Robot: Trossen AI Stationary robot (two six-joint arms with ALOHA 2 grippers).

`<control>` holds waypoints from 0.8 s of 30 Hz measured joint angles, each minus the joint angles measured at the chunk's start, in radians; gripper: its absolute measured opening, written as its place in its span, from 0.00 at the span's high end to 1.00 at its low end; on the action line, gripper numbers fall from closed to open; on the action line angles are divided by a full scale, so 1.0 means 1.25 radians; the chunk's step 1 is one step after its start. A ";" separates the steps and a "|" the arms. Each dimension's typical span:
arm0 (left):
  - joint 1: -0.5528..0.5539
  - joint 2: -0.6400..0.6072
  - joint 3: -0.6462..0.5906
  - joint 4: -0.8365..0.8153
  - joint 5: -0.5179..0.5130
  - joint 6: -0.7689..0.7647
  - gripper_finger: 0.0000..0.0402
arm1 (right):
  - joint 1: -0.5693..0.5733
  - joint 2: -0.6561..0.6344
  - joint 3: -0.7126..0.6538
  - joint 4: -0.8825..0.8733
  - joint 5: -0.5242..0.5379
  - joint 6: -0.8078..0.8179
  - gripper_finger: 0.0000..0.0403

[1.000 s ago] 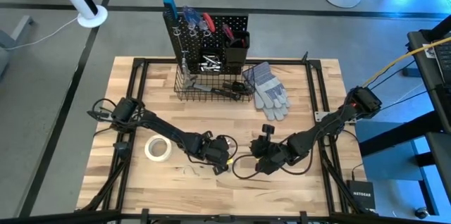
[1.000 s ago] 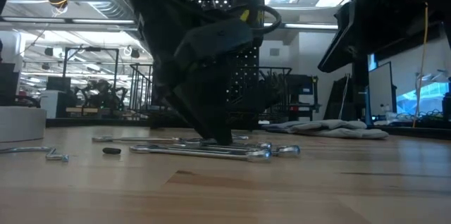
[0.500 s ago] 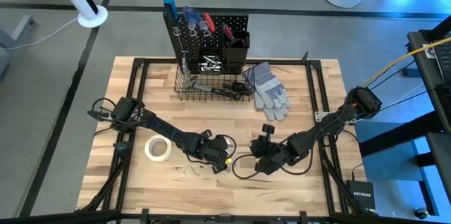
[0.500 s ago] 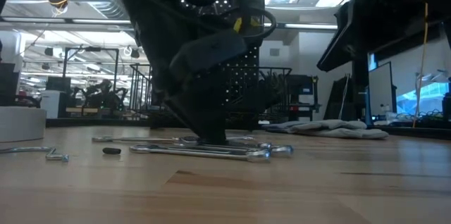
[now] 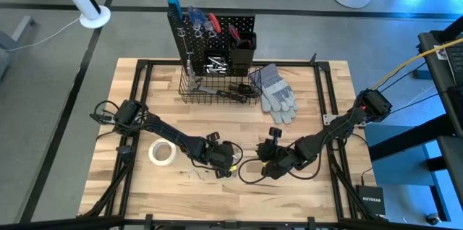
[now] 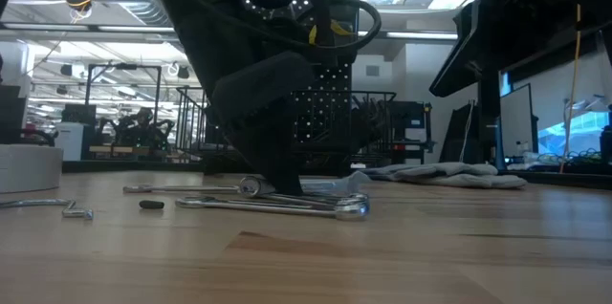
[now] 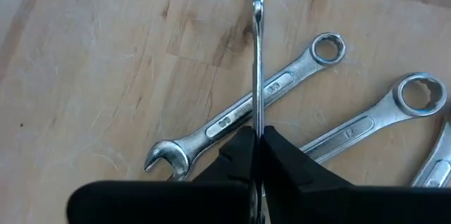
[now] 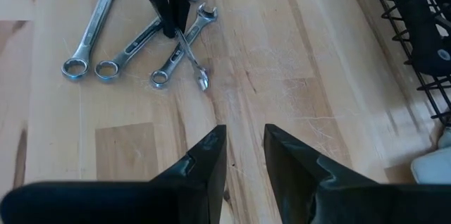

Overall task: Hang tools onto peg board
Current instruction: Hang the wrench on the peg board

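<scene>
Several silver wrenches (image 7: 246, 111) lie flat on the wooden table near its front middle. My left gripper (image 5: 225, 163) stands over them, shut on one thin wrench (image 7: 257, 62) that is turned on edge. My right gripper (image 8: 244, 150) hovers open just to the right of the pile with nothing between its fingers. The black peg board (image 5: 213, 31) stands upright at the far edge, with screwdrivers and pliers hanging on it and a wire basket (image 5: 217, 87) at its base. My left gripper pinches the wrench's shank (image 7: 257, 136) between its two fingers, on the flat faces. The fingers (image 8: 169, 9) slant steeply down from above and lie across the wrench. The wrench stands on edge, its free end (image 8: 202, 79) low over the table among the other wrenches.
A white tape roll (image 5: 162, 153) lies left of the left gripper. Small bent hex keys (image 6: 67, 208) lie near the front. Grey work gloves (image 5: 275, 94) lie right of the basket. Black frame rails run along the table's left and right sides.
My left gripper has sunk a little onto the pile, rolled at the wrist and shut on one wrench. That wrench has turned up onto its edge between the fingers, and the pile beneath has shifted slightly.
</scene>
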 joint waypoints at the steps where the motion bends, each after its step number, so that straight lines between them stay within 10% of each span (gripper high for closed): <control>1: -0.004 -0.004 0.000 0.000 -0.007 0.004 0.99 | 0.000 0.000 0.000 0.000 0.000 0.000 0.75; 17: -0.070 -0.141 -0.003 -0.034 -0.055 0.152 0.99 | -0.015 0.026 0.000 0.252 -0.002 -0.110 0.74; 24: -0.075 -0.167 -0.002 -0.058 -0.063 0.167 0.99 | -0.064 0.086 0.000 0.370 -0.127 -0.189 0.61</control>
